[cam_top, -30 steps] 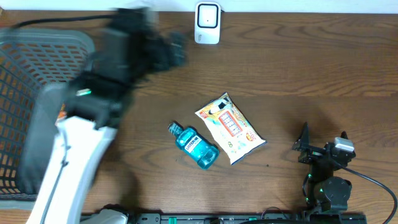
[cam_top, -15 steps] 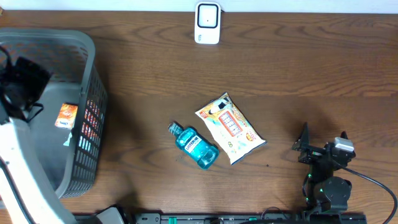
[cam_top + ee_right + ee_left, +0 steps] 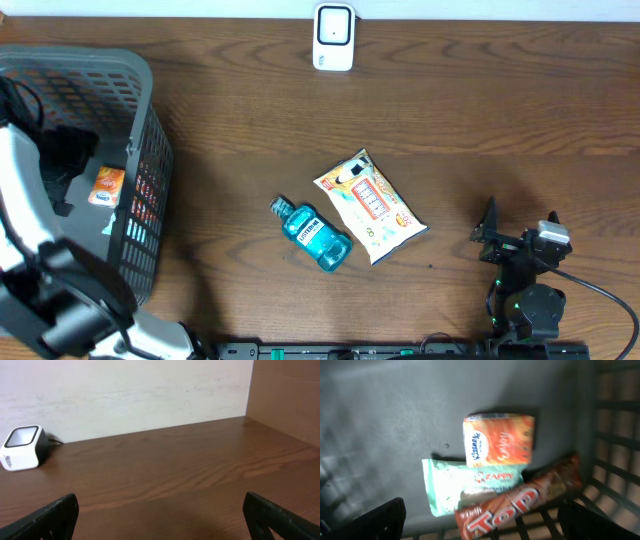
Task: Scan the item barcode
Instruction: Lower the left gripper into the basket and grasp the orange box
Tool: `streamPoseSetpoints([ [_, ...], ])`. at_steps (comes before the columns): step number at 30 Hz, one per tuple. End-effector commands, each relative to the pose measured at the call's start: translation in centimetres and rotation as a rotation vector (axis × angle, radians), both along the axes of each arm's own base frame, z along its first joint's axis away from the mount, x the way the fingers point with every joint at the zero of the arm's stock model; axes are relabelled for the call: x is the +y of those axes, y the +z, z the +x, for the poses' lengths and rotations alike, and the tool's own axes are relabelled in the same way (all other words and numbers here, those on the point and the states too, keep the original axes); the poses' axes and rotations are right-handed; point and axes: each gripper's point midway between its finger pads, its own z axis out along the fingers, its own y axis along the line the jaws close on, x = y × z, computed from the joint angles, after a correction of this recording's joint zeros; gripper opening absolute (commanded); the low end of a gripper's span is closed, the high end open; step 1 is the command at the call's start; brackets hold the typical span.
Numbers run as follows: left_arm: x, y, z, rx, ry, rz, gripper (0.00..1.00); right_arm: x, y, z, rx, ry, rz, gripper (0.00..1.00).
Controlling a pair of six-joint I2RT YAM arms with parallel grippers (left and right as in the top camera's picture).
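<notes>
My left gripper (image 3: 68,165) hangs open inside the grey basket (image 3: 140,90) at the left. In the left wrist view its fingers (image 3: 370,520) stand wide apart over the basket floor. Beneath them lie an orange tissue pack (image 3: 499,440), a green Zappy packet (image 3: 470,485) and a red Top bar (image 3: 520,505). Nothing is held. The orange pack (image 3: 105,185) also shows from overhead. The white barcode scanner (image 3: 333,37) stands at the table's back edge. My right gripper (image 3: 518,232) rests open at the front right, with bare table between its fingers (image 3: 50,517).
A blue mouthwash bottle (image 3: 312,233) and a yellow snack packet (image 3: 370,205) lie side by side mid-table. The basket's mesh wall (image 3: 615,435) rises just right of the items. The scanner (image 3: 21,447) sits far left in the right wrist view, by a pale wall.
My left arm has swung from over the table's back left down into the basket, still open. The right arm has not moved.
</notes>
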Motion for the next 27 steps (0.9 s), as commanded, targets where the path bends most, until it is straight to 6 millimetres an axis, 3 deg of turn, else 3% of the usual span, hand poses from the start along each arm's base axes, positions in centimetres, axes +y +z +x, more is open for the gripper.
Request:
streamPoseSetpoints([
  [1,0.1,-3.5,-0.3,0.091,0.051,-0.049,0.98,-0.2,-0.1,-0.1,0.004,-0.007,-0.009,0.99],
  [6,0.7,-6.8,0.7,0.123,0.048,-0.068,0.98,-0.2,-0.1,-0.1,0.003,-0.007,-0.009,0.99],
  [16,0.7,-9.5,1.5,0.147,0.038,-0.081,0.98,-0.2,-0.1,-0.1,0.004,-0.007,-0.009,0.99],
  [27,-2.1,-13.0,3.2,0.12,-0.052,-0.045,0.98,-0.2,-0.1,-0.1,0.004,-0.007,-0.009,0.99],
])
